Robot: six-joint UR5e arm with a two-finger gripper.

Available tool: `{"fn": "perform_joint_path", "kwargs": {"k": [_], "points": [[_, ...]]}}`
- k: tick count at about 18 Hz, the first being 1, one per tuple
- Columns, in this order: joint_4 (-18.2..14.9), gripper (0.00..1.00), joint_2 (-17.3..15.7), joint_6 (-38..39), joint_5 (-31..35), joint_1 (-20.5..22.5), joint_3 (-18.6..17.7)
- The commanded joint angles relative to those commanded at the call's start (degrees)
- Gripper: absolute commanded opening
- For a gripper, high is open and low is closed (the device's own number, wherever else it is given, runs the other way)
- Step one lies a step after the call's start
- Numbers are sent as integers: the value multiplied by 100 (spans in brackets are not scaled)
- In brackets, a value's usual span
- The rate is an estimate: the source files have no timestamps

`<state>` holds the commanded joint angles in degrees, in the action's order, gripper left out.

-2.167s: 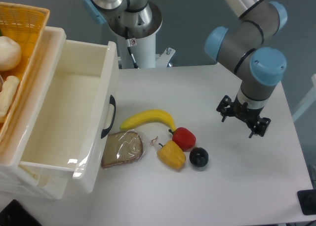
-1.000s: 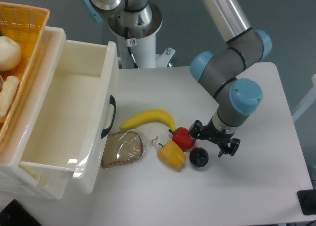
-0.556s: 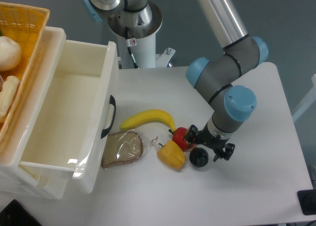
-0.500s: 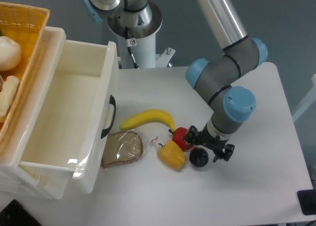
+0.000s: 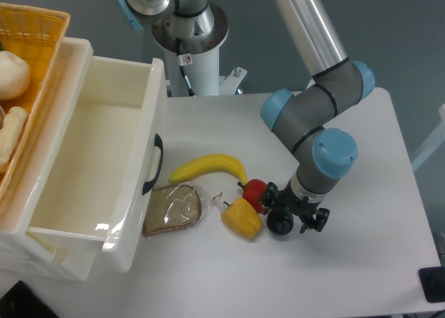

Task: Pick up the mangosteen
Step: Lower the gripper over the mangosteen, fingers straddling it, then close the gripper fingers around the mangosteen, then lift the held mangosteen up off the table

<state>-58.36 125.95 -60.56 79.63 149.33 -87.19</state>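
Note:
The mangosteen (image 5: 279, 225) is a small glossy black round fruit on the white table, just right of the yellow pepper (image 5: 241, 219) and below the red pepper (image 5: 255, 193). My gripper (image 5: 293, 212) is right over it, fingers pointing down, one finger (image 5: 270, 198) on its left by the red pepper and one (image 5: 316, 221) on its right. The jaws stand apart around the fruit; its upper part is hidden by the gripper.
A banana (image 5: 208, 168) and a wrapped slice of bread (image 5: 172, 209) lie left of the peppers. A white open drawer bin (image 5: 148, 147) stands at the left, with a yellow basket (image 5: 38, 36) behind it. The robot base (image 5: 184, 33) is at the back.
My arm swung from the right side of the table leftward and down to the mangosteen; in the last half second it sank slightly lower over the fruit. The fruits have not moved.

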Motion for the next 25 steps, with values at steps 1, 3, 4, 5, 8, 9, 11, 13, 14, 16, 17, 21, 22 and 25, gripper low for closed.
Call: {"fn": "perform_joint_path", "kwargs": {"k": [1,3,4,5,8,9,11,13,14,16,17,21,22,25], "points": [[18,100,9,0,0,0,0],[44,100,26,-9,0,0,0],[44,100,27,-9,0,0,0],[53,97,27,-9,0,0,9],[53,80,27,-35,0,0,17],[53,74,27,-35,0,0,26],[44,65,27,-79,9,0,79],[44,57,27,-158,105,0,97],[44,52,9,-193,236,0,97],[44,40,0,-193,325,0,105],[44,36,-17,-193,325,0,123],[36,26,-166,-220,325,61,254],[36,26,-184,-220,325,87,333],[18,27,-254,-220,325,167,431]]}}
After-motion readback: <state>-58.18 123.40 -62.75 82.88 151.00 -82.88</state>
